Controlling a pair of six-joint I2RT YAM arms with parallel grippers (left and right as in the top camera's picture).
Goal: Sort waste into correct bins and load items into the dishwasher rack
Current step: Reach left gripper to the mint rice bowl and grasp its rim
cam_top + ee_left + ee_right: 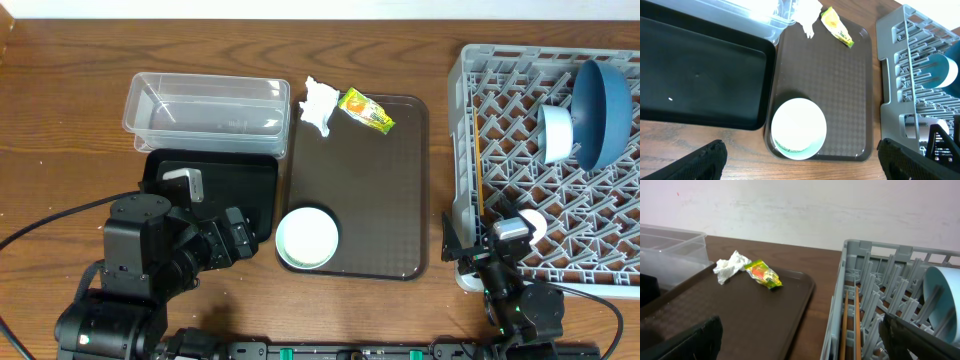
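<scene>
Both sets of fingers are spread wide, nothing in them. The left fingers [705, 162] hang just left of the green bowl [798, 129], which sits at the near edge of the brown tray [840, 90]. The right fingers [690, 340] are by the rack [470, 120] corner. The tissue [318, 105] and wrapper [366, 111] lie just beside each other at the tray's far end. 2 bowls stand in the rack, the dark-blue bowl [603, 112] and the white-blue bowl [556, 133]. The chopsticks [850, 325] lie along its tray-side wall. The clear tub [205, 105] and black tray [215, 185] sit beside the brown one.

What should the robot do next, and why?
Probably reach the left claw over to the green bowl to grab its rim. The bowl sits just ahead of the open claw, on the brown tray, while the blue bowl is already in the rack.
</scene>
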